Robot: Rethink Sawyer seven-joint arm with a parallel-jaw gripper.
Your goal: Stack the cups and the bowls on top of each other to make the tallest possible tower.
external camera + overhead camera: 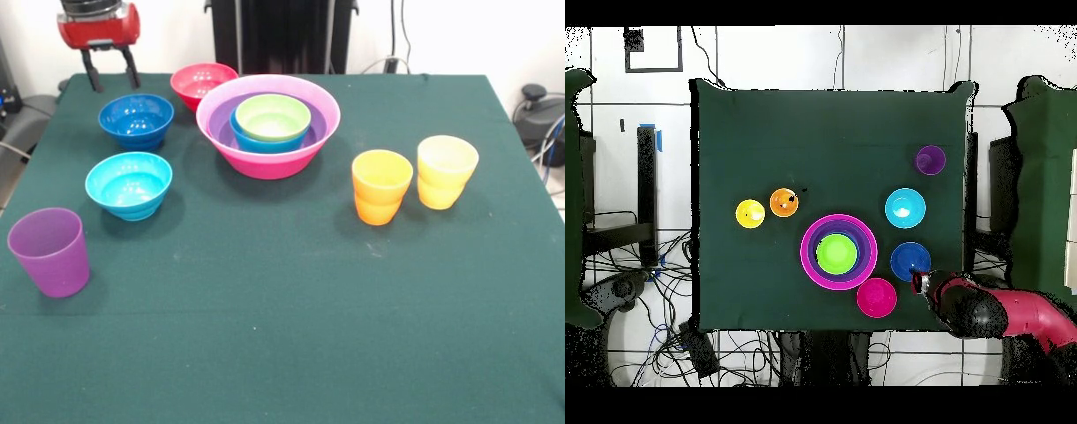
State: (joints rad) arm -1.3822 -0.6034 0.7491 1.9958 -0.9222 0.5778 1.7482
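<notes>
the purple cup (50, 251) stands near left, the cyan bowl (129, 184) behind it, then the dark blue bowl (136, 119). the gripper (110, 78) hangs empty at the far left corner just behind that bowl, fingers spread. likely step: reaching for the next bowl. the red-pink bowl (202, 84) sits close beside. centre, the tower (267, 124) is the hot-pink bowl holding purple, blue and lime green. right: orange cup (381, 185), yellow cup (446, 170), slightly apart, well clear.

The tower (267, 132) stands near the far edge of the tabletop: a hot-pink bowl (291, 159) holds purple, blue and green bowls. Three other bowls and three cups stand apart.
</notes>
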